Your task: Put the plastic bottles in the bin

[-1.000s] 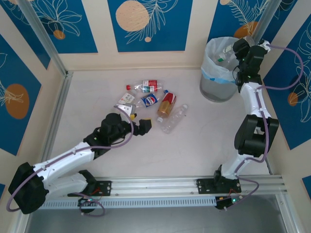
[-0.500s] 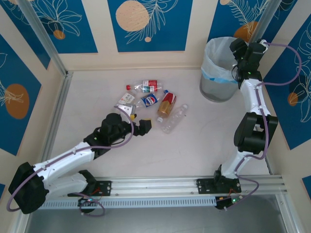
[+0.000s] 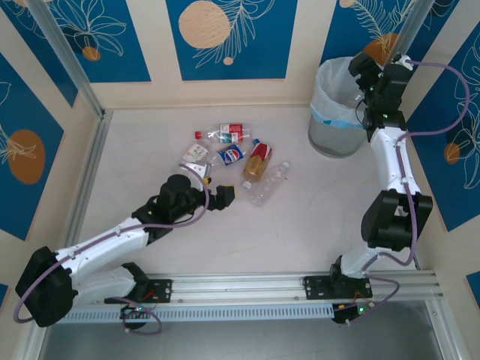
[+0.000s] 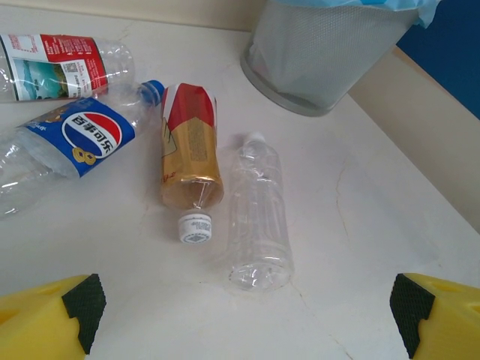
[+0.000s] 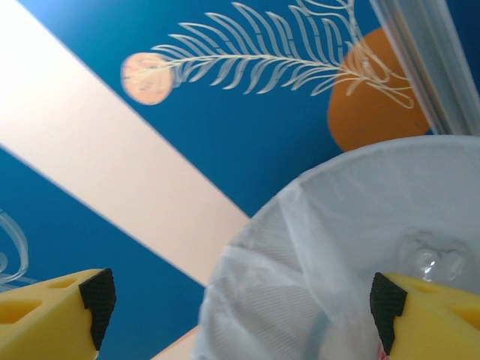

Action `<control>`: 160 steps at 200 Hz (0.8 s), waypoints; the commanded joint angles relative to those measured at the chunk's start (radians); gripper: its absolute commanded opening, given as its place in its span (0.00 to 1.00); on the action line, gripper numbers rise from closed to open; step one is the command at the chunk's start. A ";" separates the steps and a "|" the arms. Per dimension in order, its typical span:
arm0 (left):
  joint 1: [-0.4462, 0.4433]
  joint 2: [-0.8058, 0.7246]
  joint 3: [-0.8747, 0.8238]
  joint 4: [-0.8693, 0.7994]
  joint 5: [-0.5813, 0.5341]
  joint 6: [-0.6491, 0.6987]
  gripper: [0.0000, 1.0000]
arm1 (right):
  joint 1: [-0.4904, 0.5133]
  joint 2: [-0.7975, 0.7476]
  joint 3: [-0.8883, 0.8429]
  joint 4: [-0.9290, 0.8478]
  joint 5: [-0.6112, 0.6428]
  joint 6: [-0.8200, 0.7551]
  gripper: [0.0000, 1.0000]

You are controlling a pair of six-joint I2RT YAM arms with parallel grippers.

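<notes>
Several plastic bottles lie mid-table: a red-labelled one [image 3: 231,133], a blue-labelled one [image 3: 231,155], an amber one [image 3: 257,161] and a clear one [image 3: 270,182]. My left gripper [image 3: 224,196] hovers open just short of them. From its wrist, the clear bottle [image 4: 259,214] lies base-first ahead of the open left gripper [image 4: 244,311], with the amber bottle [image 4: 191,150] beside it. My right gripper [image 3: 359,67] hangs open over the bin [image 3: 334,112]. In the right wrist view the open right gripper [image 5: 240,300] holds nothing above the liner [image 5: 352,247], and a clear bottle [image 5: 431,259] lies inside.
A crushed bottle [image 3: 195,153] and the red-labelled bottle's red cap [image 3: 198,135] lie at the left of the pile. A white cap [image 4: 195,227] sits on the amber bottle. The grey bin [image 4: 322,52] stands beyond the bottles, close to the back and right walls.
My right gripper opened wider over the bin and lifted slightly; the bottle it held a second ago has gone from between its fingers. The left arm barely moved.
</notes>
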 commanded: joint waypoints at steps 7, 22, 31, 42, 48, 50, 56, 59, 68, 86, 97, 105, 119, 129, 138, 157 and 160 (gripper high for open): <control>-0.006 0.017 0.042 -0.017 -0.025 -0.025 0.99 | 0.025 -0.117 -0.084 0.017 -0.008 -0.053 0.93; -0.006 0.028 0.043 -0.019 -0.030 -0.034 0.99 | 0.036 -0.178 -0.150 0.033 0.002 -0.052 0.96; -0.007 0.033 0.044 -0.019 -0.031 -0.040 0.99 | 0.042 -0.213 -0.187 0.039 0.001 -0.049 0.98; -0.006 0.038 0.045 -0.024 -0.029 -0.045 0.99 | 0.047 -0.251 -0.227 0.037 -0.001 -0.051 0.99; -0.006 0.041 0.047 -0.027 -0.030 -0.047 0.99 | 0.049 -0.274 -0.247 0.032 0.002 -0.047 1.00; -0.007 0.041 0.047 -0.028 -0.031 -0.047 0.99 | 0.051 -0.281 -0.256 0.030 0.002 -0.045 1.00; -0.006 0.044 0.050 -0.035 -0.033 -0.049 0.99 | 0.055 -0.302 -0.277 0.030 0.002 -0.041 1.00; -0.006 0.045 0.051 -0.037 -0.033 -0.050 0.99 | 0.057 -0.311 -0.287 0.030 0.002 -0.040 1.00; -0.006 0.047 0.053 -0.042 -0.038 -0.051 0.99 | 0.063 -0.336 -0.318 0.027 0.002 -0.039 1.00; -0.006 0.048 0.057 -0.058 -0.056 -0.058 0.99 | 0.082 -0.385 -0.355 0.000 -0.005 -0.049 1.00; -0.007 0.055 0.069 -0.087 -0.080 -0.064 0.99 | 0.103 -0.412 -0.363 -0.036 -0.015 -0.061 0.99; -0.006 0.064 0.082 -0.119 -0.105 -0.074 0.99 | 0.123 -0.427 -0.371 -0.060 -0.029 -0.075 0.99; -0.006 0.087 0.110 -0.180 -0.144 -0.098 0.99 | 0.175 -0.451 -0.389 -0.098 -0.035 -0.108 0.99; -0.005 0.107 0.124 -0.202 -0.156 -0.117 0.99 | 0.221 -0.463 -0.402 -0.123 -0.034 -0.139 0.99; -0.004 0.127 0.138 -0.218 -0.157 -0.133 0.99 | 0.265 -0.466 -0.410 -0.150 -0.032 -0.162 1.00; -0.002 0.181 0.181 -0.256 -0.145 -0.165 0.99 | 0.343 -0.458 -0.421 -0.209 -0.028 -0.193 0.99; -0.002 0.189 0.190 -0.263 -0.141 -0.169 0.99 | 0.353 -0.456 -0.424 -0.216 -0.029 -0.193 1.00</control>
